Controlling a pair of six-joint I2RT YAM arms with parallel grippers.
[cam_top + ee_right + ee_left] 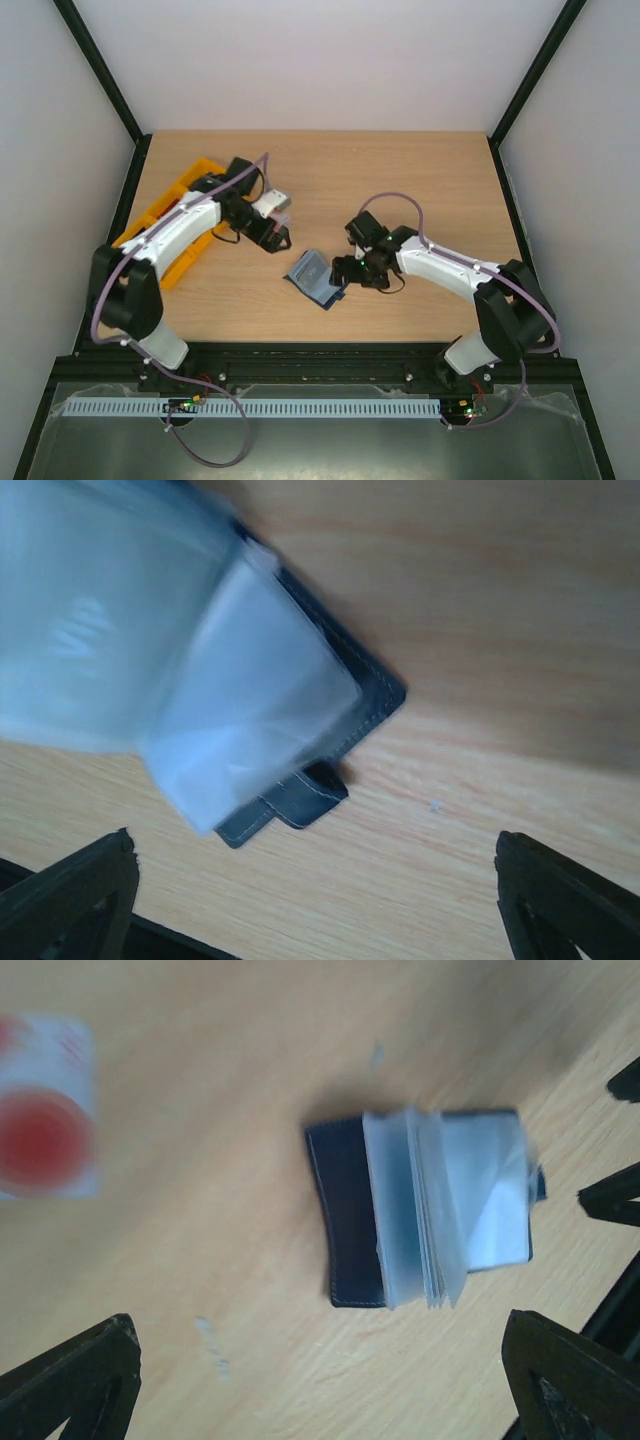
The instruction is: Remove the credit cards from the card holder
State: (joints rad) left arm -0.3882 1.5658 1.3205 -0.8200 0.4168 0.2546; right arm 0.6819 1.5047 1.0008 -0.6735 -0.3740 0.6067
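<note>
Scene: a wooden table (420, 180) is seen from above, both arms reaching in towards its middle.
Card holder: the navy card holder (345, 1220) is lying open on the bare wood near the table's centre, between the two grippers, and is not gripped by either.
Holder detail: its dark cover is flat on the table and a stack of clear sleeves (440, 1210) is fanned up from it; the snap tab (300, 795) is sticking out at one edge.
White card: the white card (45, 1110) with its red round mark is out and up off the table, close to the left gripper, at the left edge of the left wrist view, blurred.
VIP card: the VIP card (85, 630) is made out only as faint lettering through a clear sleeve, so it is inside the holder.
Left gripper: the left gripper (318, 1318) is released, fingers spread wide, nothing between them; it is poised above the table with the holder in front of it.
Right gripper: the right gripper (311, 834) is also released, fingers wide, nothing clasped; it is held close over the holder's tab end.
Orange tray: an orange tray (205, 165) is sitting at the table's left side, partly covered by the left arm.
</note>
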